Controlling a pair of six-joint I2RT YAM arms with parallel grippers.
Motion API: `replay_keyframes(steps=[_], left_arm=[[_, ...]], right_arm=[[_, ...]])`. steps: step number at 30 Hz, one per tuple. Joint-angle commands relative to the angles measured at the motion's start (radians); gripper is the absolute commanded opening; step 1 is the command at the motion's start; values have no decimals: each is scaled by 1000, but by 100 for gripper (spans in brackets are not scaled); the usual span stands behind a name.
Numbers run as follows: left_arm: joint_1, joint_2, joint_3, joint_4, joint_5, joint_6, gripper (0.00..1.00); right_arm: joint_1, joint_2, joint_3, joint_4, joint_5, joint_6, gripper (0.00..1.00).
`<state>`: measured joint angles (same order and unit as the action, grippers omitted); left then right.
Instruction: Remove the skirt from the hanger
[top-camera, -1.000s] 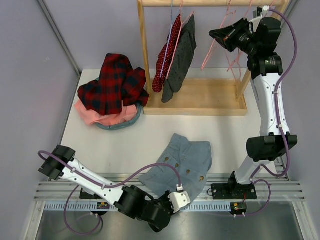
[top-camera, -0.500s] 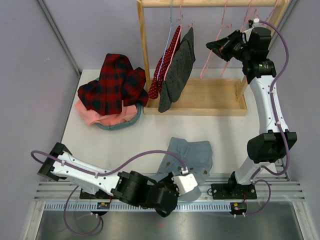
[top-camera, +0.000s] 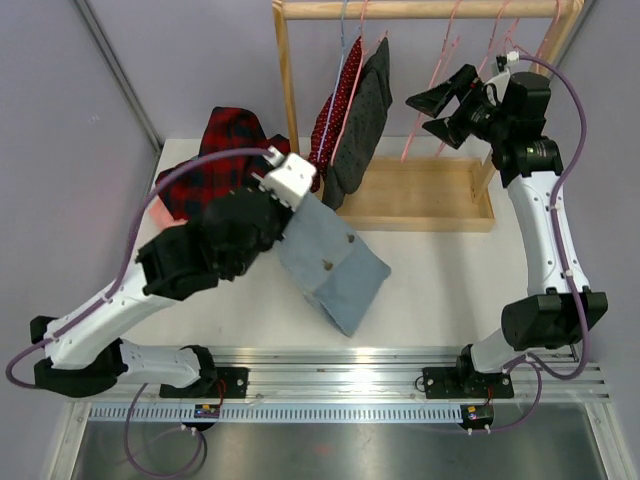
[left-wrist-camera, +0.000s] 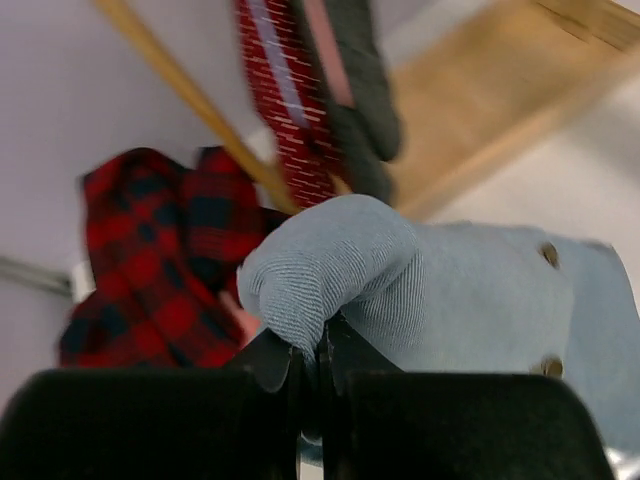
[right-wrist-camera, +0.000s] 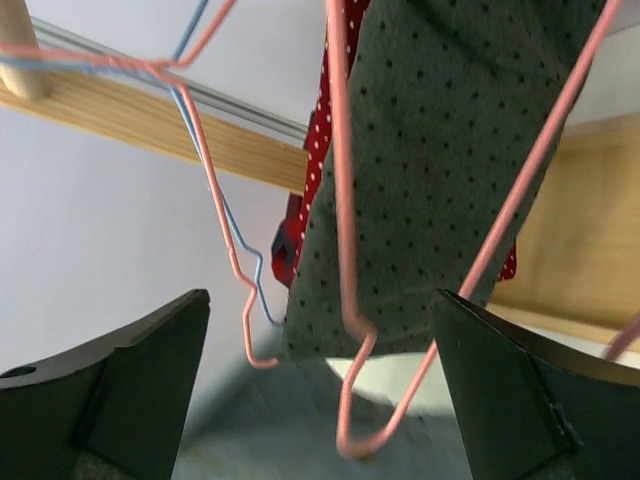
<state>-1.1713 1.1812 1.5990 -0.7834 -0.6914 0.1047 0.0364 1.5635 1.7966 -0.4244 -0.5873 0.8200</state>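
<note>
Skirt (top-camera: 340, 282) now aloft, no longer flat; pale-blue denim, brown buttons

A red plaid garment (top-camera: 225, 140) lies heaped just left of the wooden rack (top-camera: 430, 192) — both resting on the white table (top-camera: 440, 270).

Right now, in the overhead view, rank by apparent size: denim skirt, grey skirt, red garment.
1. Denim skirt, spread out.
2. Grey skirt, seen edge-on.
3. Red garment, only a narrow strip showing.
</note>
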Motion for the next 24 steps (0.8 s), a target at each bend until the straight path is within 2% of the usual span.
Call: replay_keyframes(steps=[1,2,4,5,8,10,12,13,14,17,19,22,23,24], left_arm=[[154,32,120,65,-22,206,0],[250,44,153,75,22,211,0],[355,84,200,116,70,199,0],[463,103,232,124,138,185,0],[629,237,462,118,191,147,0],[683,370,674,105,229,136,0],[731,457,787,130,259,144,0],[742,492,891,137,259,156,0],[763,549,912,154,232,162,0],[812,572,825,263,123,193,0],[847,564,750,300,107,134,0],[912,523,506,346,113,14,0],[942,515,377,360,119,-15,1],[956,521,305,380,122,-48,10]], right_arm=[[0,-127,-46,-36,1,-87,99],[0,-149,-61,-40,7,-96,99],[0,-210,-103,-48,17,-123,99],[0,-229,-118,-48,17,-130,99],[0,-299,-172,-33,-2,-143,99],[-1,-339,-204,-14,-15,-143,100],[-1,-373,-221,-8,-25,-143,99],[0,-382,-235,-8,-35,-147,99],[0,-393,-240,-11,-39,-148,99],[0,-424,-253,-40,-51,-174,99],[0,-442,-250,-71,-52,-196,99],[0,-456,-255,-39,-87,-180,99],[0,-457,-259,-13,-110,-167,100],[0,-448,-260,15,-132,-126,100]])
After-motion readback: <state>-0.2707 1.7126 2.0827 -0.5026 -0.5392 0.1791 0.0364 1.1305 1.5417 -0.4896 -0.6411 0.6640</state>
